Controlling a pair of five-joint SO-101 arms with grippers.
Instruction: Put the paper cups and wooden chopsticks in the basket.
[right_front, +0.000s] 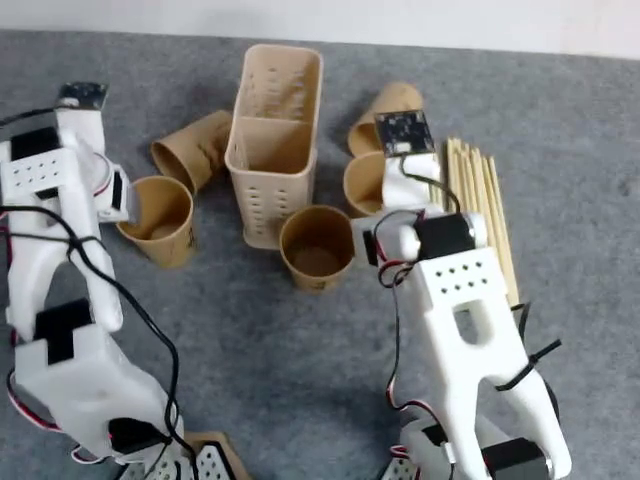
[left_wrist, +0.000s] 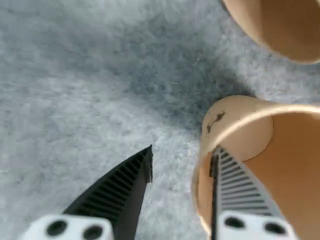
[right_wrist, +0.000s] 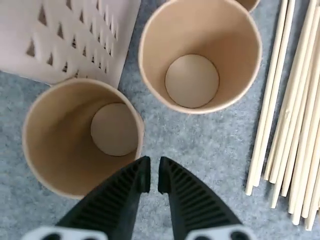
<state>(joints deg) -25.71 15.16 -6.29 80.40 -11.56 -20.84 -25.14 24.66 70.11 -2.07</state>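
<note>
A tall beige perforated basket (right_front: 272, 130) lies in the middle of the grey mat. Upright paper cups stand at its left (right_front: 160, 215), in front of it (right_front: 317, 245) and at its right (right_front: 365, 183); two more lie tipped over (right_front: 193, 148) (right_front: 385, 112). A bundle of wooden chopsticks (right_front: 482, 200) lies on the right. My left gripper (left_wrist: 182, 165) is open and straddles the left cup's (left_wrist: 265, 150) wall, one finger inside the rim. My right gripper (right_wrist: 153, 175) is nearly shut and empty, above the mat between two upright cups (right_wrist: 82, 135) (right_wrist: 200, 50).
The basket's wall (right_wrist: 75, 35) is close beside the right gripper, and the chopsticks (right_wrist: 290, 110) lie to the right of the cups. A tipped cup (left_wrist: 280, 25) lies near the left gripper. Bare mat spreads along the front between the arm bases.
</note>
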